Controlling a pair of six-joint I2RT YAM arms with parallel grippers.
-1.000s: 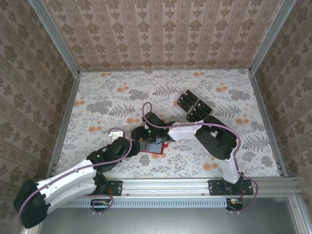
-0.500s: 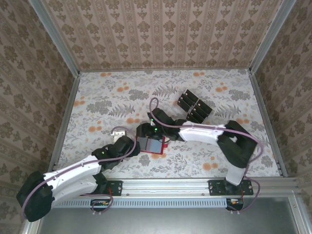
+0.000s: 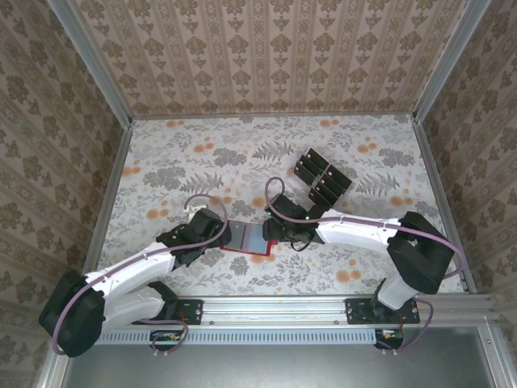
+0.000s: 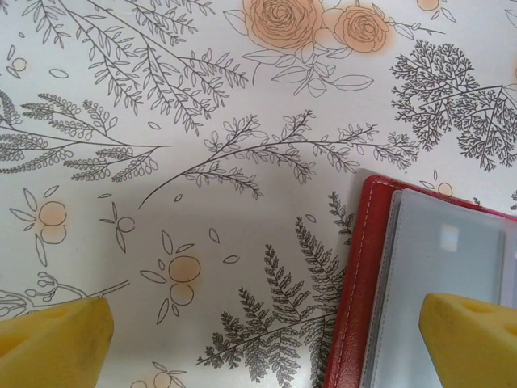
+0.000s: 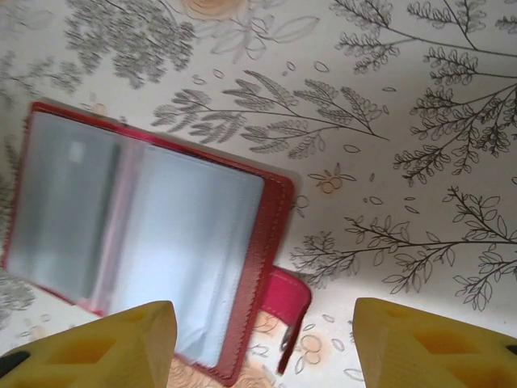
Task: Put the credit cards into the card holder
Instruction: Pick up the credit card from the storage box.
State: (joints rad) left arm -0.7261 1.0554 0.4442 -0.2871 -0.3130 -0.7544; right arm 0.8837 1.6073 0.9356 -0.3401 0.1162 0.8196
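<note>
In the top view, the card holder [image 3: 246, 237] is being kept open and flat on the table [image 3: 161, 170], with its clear sleeves facing up. It is being flanked by both arms: the left gripper [image 3: 215, 229] is being held at its left edge and the right gripper [image 3: 273, 232] at its right edge. The credit cards [image 3: 321, 178] are lying grouped together farther back and to the right, well apart from the holder, and none is being carried. The holder is probably being steadied from two sides so that it does not fold shut before a card is fetched (this is a judgement only).

In the left wrist view, the yellow fingers [image 4: 52, 339] are being held wide apart and nothing is being gripped between them. One finger is being hung over the bare floral surface and the other over the left sleeve page, so the red left edge of the holder is lying between them. Pressing this page down seems to be in preparation; whether it is being touched cannot be told.

In the right wrist view (slightly blurred), the fingers [image 5: 105, 347] are also being kept parted, with nothing clamped. The open holder is lying mostly under the left finger, and its closure tab [image 5: 287, 303] is lying on the table between the two fingers.
</note>
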